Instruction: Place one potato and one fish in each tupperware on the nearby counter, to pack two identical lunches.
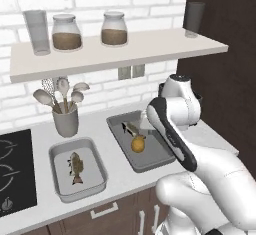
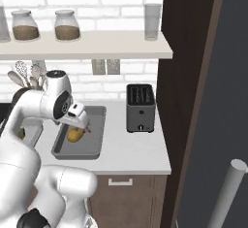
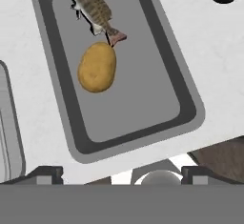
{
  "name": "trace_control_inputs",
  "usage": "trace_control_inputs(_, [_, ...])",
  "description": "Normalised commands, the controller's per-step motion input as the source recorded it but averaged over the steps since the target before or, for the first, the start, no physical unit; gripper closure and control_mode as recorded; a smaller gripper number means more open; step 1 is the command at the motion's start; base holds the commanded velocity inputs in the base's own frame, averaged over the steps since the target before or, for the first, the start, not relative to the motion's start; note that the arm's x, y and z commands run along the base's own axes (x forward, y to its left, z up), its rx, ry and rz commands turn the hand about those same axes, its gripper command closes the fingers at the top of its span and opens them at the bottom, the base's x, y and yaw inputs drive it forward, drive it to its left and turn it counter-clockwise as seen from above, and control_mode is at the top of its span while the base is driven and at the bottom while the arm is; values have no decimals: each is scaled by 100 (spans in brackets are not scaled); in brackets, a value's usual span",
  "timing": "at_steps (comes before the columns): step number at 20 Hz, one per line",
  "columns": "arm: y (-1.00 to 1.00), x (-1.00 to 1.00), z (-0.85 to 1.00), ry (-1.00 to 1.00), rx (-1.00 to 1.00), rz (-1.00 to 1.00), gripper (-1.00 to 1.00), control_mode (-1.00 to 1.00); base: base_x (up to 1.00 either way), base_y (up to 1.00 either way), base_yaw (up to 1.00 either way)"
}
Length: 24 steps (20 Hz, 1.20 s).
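— Grey tupperware [image 1: 98, 160] by the cooktop's edge holds a fish [image 1: 76, 167], no potato. The right tub [image 1: 120, 137] has both.

— So a potato [image 3: 97, 67] is next; the gripper [image 3: 121, 173] hangs empty above that tub, tips wide apart. Only the right camera catches the whole toaster [image 2: 140, 107] along the counter [image 1: 120, 171].

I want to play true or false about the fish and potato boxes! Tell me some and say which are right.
1. The left tupperware holds a fish. True.
2. The right tupperware holds a potato and a fish. True.
3. The left tupperware has a potato too. False: just the one fish.
4. The pincer is squeezing the potato. False: it hangs above the tub, holding nothing.
5. The toaster sits on the cooktop. False: it stands on the counter.
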Motion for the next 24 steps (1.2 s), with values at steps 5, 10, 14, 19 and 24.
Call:
trace_control_inputs(5, [0, -100, 63, -38, -3, 0, -100, -100, 0, 0, 0])
trace_control_inputs(10, [12, -80, 10, -28, -6, 13, -100, 100, -20, 0, 3])
trace_control_inputs(14, [0, 0, 0, 0, 0, 0, -100, 100, -100, 2, 5])
trace_control_inputs(19, [0, 0, 0, 0, 0, 0, -100, 100, -100, 5, -35])
trace_control_inputs(24, [0, 0, 0, 0, 0, 0, -100, 100, -83, 12, -79])
